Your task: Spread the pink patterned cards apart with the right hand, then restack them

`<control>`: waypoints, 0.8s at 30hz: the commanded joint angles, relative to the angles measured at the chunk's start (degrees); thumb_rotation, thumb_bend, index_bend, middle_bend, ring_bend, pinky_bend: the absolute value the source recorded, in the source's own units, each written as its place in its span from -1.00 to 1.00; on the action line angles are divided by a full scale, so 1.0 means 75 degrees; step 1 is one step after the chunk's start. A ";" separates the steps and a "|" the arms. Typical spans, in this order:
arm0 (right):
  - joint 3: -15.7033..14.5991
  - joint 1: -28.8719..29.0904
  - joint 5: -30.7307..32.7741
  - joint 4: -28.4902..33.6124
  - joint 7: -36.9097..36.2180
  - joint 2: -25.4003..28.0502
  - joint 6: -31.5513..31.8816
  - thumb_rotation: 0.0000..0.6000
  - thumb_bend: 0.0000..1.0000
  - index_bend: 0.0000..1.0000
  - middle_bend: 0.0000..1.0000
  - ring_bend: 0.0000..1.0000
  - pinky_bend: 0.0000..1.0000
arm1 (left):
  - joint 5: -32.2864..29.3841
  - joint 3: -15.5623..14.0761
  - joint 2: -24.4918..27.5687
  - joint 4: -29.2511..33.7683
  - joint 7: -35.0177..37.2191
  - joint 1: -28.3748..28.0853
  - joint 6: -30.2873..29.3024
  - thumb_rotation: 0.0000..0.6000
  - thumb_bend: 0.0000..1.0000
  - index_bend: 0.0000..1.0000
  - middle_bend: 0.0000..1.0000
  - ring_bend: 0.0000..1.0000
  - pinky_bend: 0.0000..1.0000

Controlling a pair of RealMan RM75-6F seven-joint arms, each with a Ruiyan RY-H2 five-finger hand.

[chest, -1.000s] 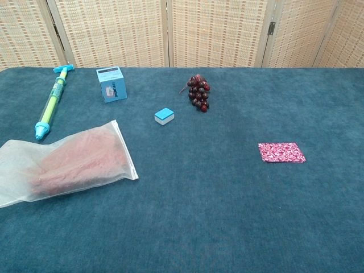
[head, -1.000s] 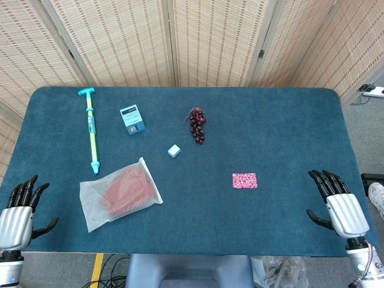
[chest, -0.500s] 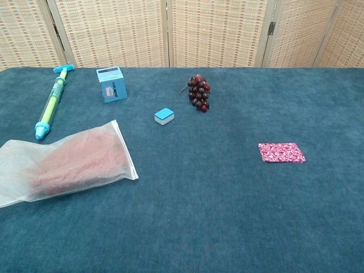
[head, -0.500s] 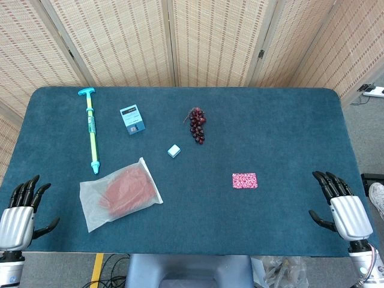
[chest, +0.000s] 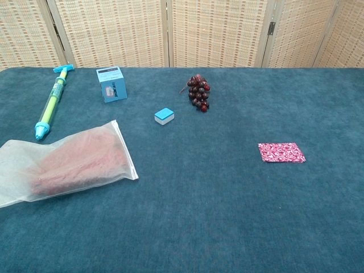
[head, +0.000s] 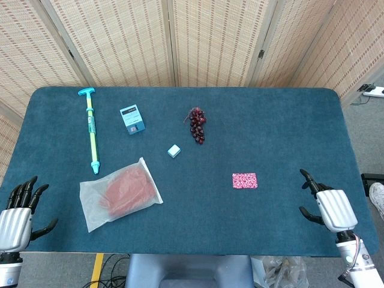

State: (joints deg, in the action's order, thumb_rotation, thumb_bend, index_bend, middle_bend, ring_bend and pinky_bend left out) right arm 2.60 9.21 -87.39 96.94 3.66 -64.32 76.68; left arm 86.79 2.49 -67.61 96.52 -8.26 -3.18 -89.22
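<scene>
The table (head: pixel 270 120) carries a dark teal cloth surface, with woven screens (head: pixel 210 42) standing behind its far edge. The largest item on it is a clear bag (head: pixel 120 195) with a reddish content, lying flat in the near-left area. Beyond the bag, a long syringe (head: pixel 92 129) with a yellow-green barrel and cyan ends lies lengthwise toward the far-left corner. The right hand (head: pixel 327 205) hovers over the near-right edge of the table, back side up, fingers (head: pixel 307 179) released and apart, holding nothing; it is near the cards but not touching them. The left hand (head: pixel 18 213) sits at the near-left corner, over the table top, fingers likewise released and spread, empty. Neither hand appears in the chest view. A bunch of dark red grapes (head: pixel 197 125) lies at centre, toward the far side. A small blue box (head: pixel 132 119) stands between the syringe and the grapes. The cards (head: pixel 245 180), pink patterned, lie as one squared stack flat on the table, right of centre, between the bag and the right hand and well apart from the bag. A small cyan-topped block (head: pixel 174 150) lies between the box and the cards, near the grapes.
</scene>
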 commanded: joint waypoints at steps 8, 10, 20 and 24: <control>-0.0027 0.0781 0.0470 -0.0048 0.0073 -0.0210 -0.1464 1.00 0.35 -0.70 0.71 0.86 0.99 | -0.0001 -0.0049 -0.0051 -0.0130 0.0125 0.0055 0.0000 1.00 -0.54 -0.63 -0.94 -0.96 -0.82; -0.0022 0.0930 0.0591 -0.0078 0.0119 -0.0279 -0.1746 1.00 0.44 -0.67 0.78 0.94 1.00 | 0.0002 -0.0049 -0.0066 -0.0154 0.0150 0.0058 -0.0001 1.00 -0.54 -0.63 -0.94 -0.96 -0.82; 0.0061 0.1639 0.1154 -0.0611 0.0220 -0.0986 -0.2879 1.00 0.64 -0.63 0.91 1.00 1.00 | -0.0055 -0.0032 -0.0103 -0.0302 0.0252 0.0070 0.0030 1.00 -0.54 -0.63 -0.94 -0.96 -0.82; 0.0154 0.1936 0.1411 -0.0875 0.0286 -0.1230 -0.3272 1.00 0.68 -0.63 0.91 1.00 1.00 | -0.0057 -0.0037 -0.0113 -0.0345 0.0287 0.0084 0.0026 1.00 -0.54 -0.63 -0.94 -0.96 -0.82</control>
State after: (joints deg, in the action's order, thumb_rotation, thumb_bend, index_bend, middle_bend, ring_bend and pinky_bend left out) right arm 3.41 22.89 -77.59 91.17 5.51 -72.79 53.08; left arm 86.36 2.22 -68.46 93.94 -6.10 -2.55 -89.01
